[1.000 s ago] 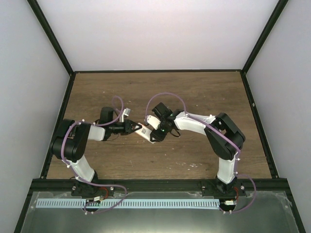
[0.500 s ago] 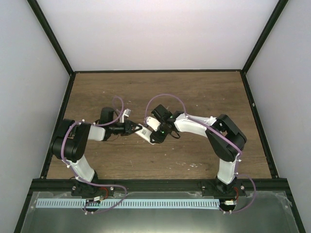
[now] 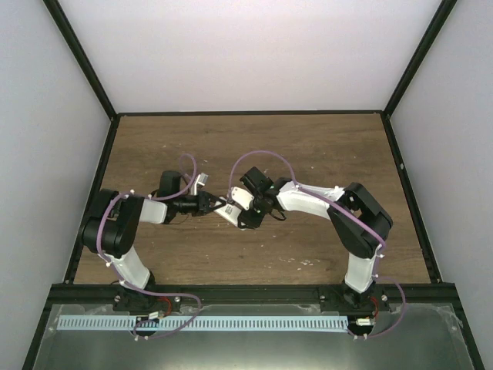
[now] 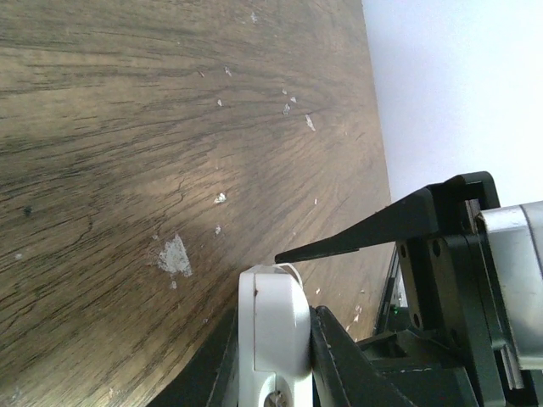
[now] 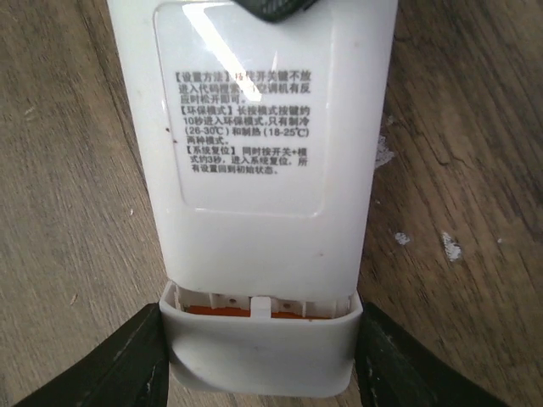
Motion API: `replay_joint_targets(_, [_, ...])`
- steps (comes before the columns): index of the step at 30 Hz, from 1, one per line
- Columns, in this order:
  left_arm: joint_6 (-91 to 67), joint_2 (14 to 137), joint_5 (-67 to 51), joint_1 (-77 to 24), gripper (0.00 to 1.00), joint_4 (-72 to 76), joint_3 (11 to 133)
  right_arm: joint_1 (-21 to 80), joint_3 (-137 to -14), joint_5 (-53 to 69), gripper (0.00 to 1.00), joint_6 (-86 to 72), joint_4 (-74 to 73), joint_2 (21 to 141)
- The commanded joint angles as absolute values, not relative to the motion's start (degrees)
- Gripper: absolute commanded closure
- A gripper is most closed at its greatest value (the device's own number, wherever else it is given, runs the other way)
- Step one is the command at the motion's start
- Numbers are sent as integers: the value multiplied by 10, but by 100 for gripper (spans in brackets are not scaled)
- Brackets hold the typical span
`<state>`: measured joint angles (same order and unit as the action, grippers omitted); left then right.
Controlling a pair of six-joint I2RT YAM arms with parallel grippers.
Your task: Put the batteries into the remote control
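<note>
The white remote control (image 3: 230, 209) hangs above the wooden table mid-scene, label side up in the right wrist view (image 5: 263, 127). My left gripper (image 3: 215, 203) is shut on one end of it; its edge shows between the jaws in the left wrist view (image 4: 271, 335). My right gripper (image 3: 246, 211) is shut on the loose white cover piece (image 5: 259, 360), one finger on each side, at the remote's other end. The cover sits almost closed over the compartment. The orange-red batteries (image 5: 216, 311) show as a thin strip in the gap, lying inside the compartment.
Pale specks and a chipped patch (image 4: 174, 254) mark the brown wooden table (image 3: 308, 146). A black frame (image 3: 400, 162) and white walls bound it on three sides. The arm bases stand at the near edge.
My right gripper has shifted a little left toward the left gripper, bringing the cover piece closer along the remote. The left arm has held still.
</note>
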<state>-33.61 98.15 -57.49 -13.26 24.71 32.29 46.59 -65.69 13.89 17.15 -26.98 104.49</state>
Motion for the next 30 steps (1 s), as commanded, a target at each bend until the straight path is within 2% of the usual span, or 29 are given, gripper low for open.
replay_joint_targets(1, [-306,978,-528,-138,100,239,325,475,-653,173,51,178,-270,1016])
replay_joint_targets(11, [-304,978,-529,-137,100,236,328,469,-652,174,51,180,-273,1030])
replay_joint_targets(24, [-301,978,-528,-138,100,231,328,453,-640,103,51,174,-266,1008])
replay_joint_targets(30, [-301,980,-528,-138,100,233,326,449,-637,121,51,175,-265,1014])
